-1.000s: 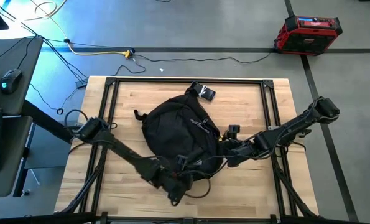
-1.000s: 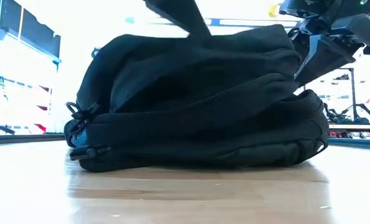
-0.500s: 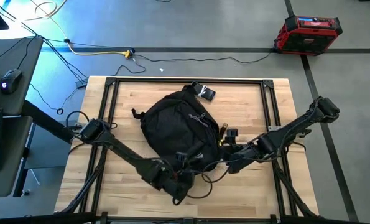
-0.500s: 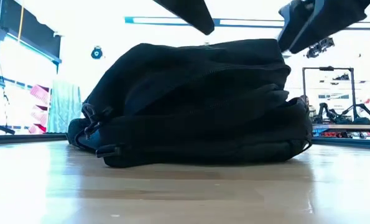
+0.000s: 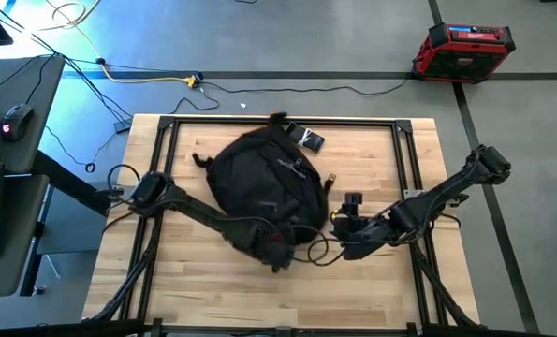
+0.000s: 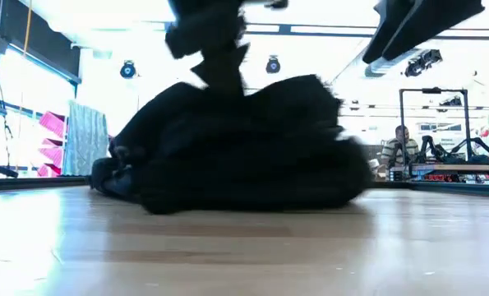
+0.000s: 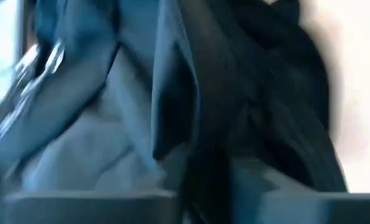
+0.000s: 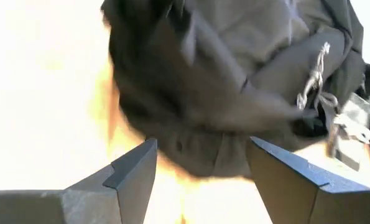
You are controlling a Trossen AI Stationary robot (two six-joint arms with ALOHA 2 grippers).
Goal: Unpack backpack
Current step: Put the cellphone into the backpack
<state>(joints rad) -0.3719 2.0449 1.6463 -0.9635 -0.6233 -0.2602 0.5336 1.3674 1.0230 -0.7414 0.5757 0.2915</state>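
Since a second ago, the backpack [image 5: 262, 178] has slid toward the far edge of the table [image 5: 194, 281] and my left gripper [image 5: 276, 251] has reached into its near end from above. I see black fabric bunched right against the left fingers, but I cannot tell whether they pinch it. My right gripper [image 8: 200, 177] hangs spread, the backpack just beyond its fingertips.
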